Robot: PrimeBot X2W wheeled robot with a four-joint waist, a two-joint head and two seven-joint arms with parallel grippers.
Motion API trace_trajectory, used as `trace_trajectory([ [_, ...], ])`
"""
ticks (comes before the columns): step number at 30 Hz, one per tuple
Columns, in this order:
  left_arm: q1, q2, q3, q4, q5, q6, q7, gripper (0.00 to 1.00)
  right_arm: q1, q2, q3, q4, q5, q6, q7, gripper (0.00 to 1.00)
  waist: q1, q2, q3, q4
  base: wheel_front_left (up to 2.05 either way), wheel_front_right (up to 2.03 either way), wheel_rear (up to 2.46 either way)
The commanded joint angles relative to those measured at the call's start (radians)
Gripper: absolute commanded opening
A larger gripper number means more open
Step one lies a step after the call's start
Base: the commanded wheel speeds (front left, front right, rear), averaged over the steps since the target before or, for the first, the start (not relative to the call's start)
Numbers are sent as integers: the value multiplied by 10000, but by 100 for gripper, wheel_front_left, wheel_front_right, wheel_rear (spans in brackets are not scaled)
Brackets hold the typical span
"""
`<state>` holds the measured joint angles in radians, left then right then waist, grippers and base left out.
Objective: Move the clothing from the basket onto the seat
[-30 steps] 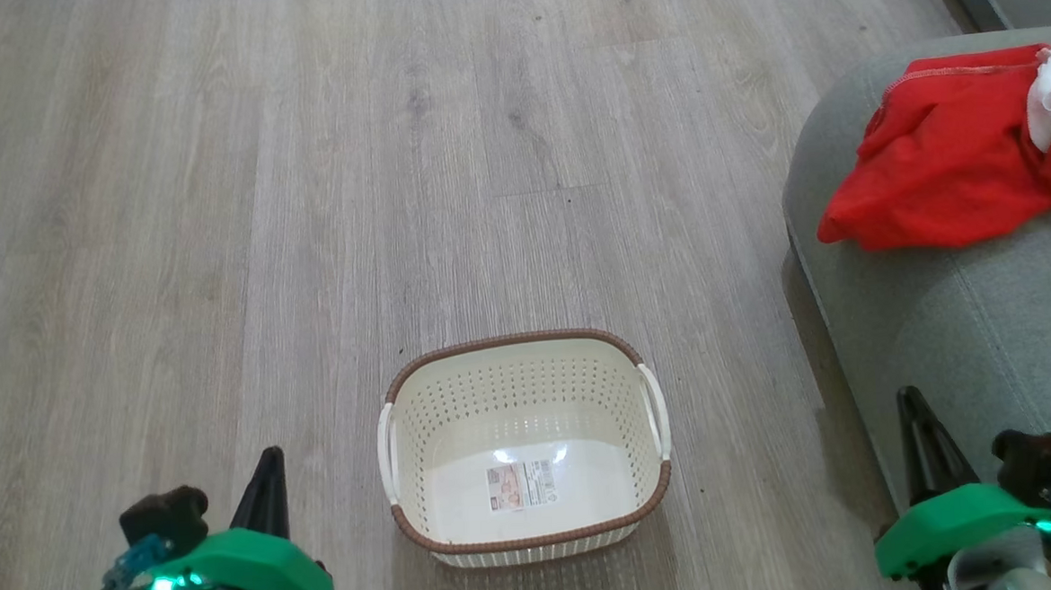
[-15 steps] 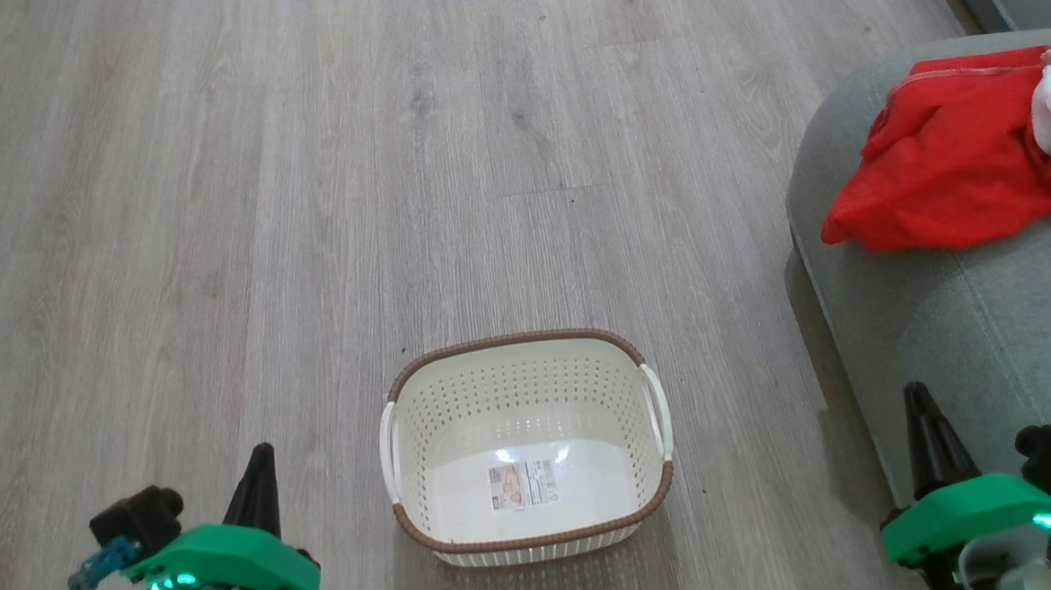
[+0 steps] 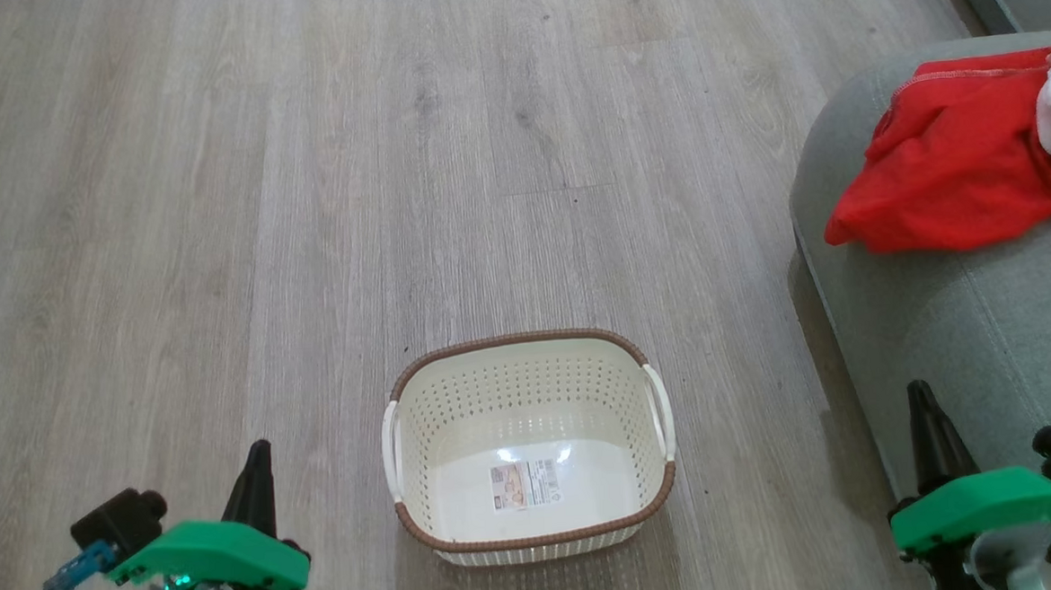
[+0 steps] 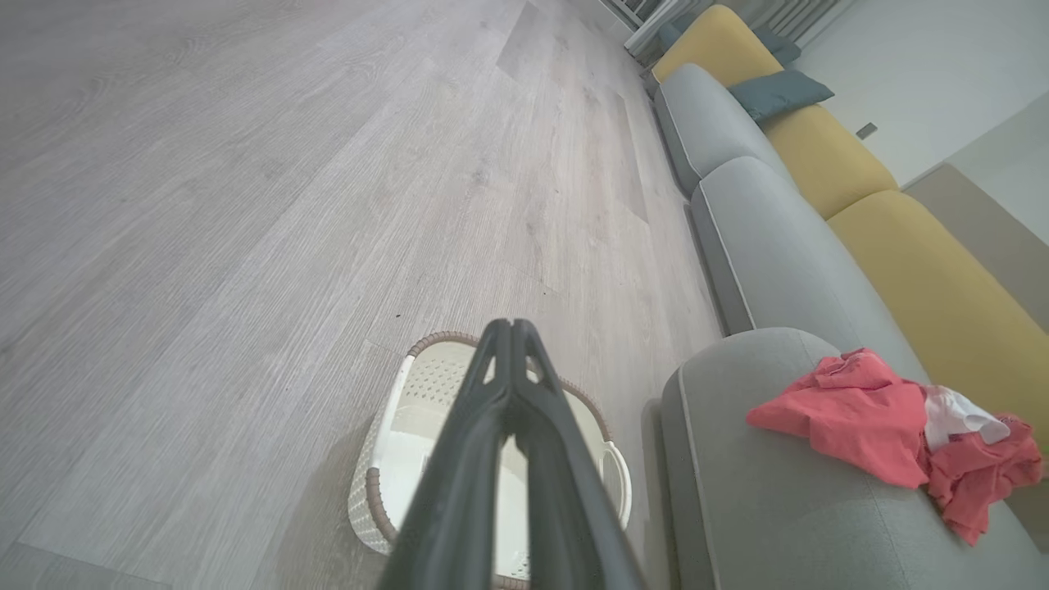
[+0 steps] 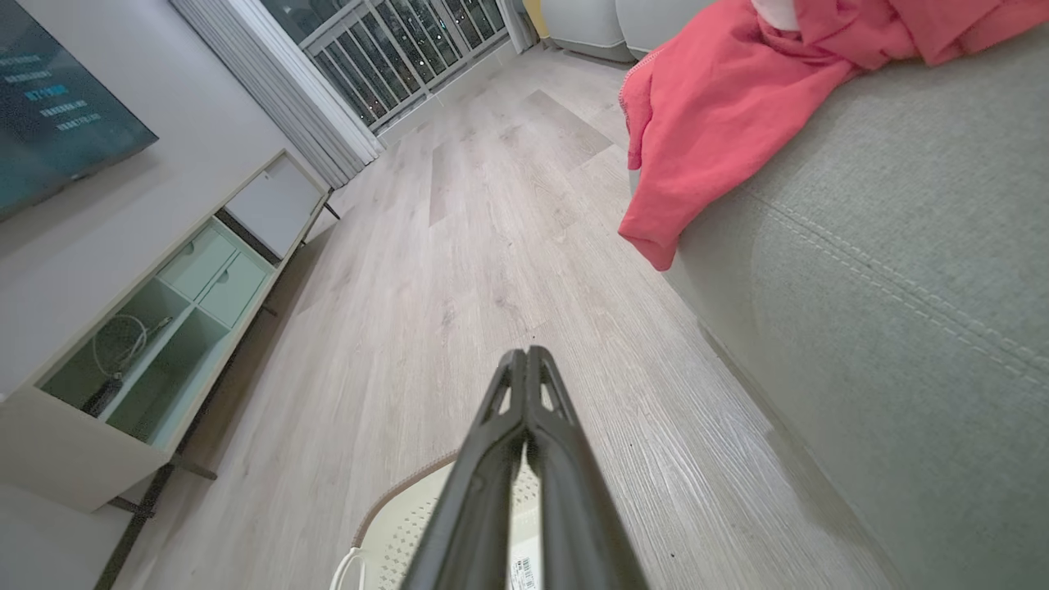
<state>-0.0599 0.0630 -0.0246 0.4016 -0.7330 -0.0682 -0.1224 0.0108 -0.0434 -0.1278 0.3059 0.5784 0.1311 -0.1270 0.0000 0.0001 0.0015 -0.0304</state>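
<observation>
Clothing (image 3: 951, 174) apparently well beyond right gripper (image 3: 920, 393)

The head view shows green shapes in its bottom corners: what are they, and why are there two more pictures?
They are green covers on the two arms of a robot, seen from a camera on its head. Each arm ends in two dark fingers: the left fingers and the right fingers are both pressed shut and hold nothing. The other two pictures come from cameras on the wrists, looking along those fingers. On the wood floor stands a cream basket. The red garment lies on the grey seat at the right.
</observation>
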Motion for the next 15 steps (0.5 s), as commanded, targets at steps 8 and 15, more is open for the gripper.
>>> trace_trajectory([
  [8, -459, 7, 373, -517, -1141, -114, 313, 0, -600, -60, 55, -405, 1340, -2, 305, 0, 0, -1, 1, 36, 0, 0, 0],
  [15, -462, -6, 473, -619, -1886, -164, 514, 0, -658, -61, 63, -425, 2217, -2, 512, 0, 0, -1, 3, 62, 0, 0, 0],
])
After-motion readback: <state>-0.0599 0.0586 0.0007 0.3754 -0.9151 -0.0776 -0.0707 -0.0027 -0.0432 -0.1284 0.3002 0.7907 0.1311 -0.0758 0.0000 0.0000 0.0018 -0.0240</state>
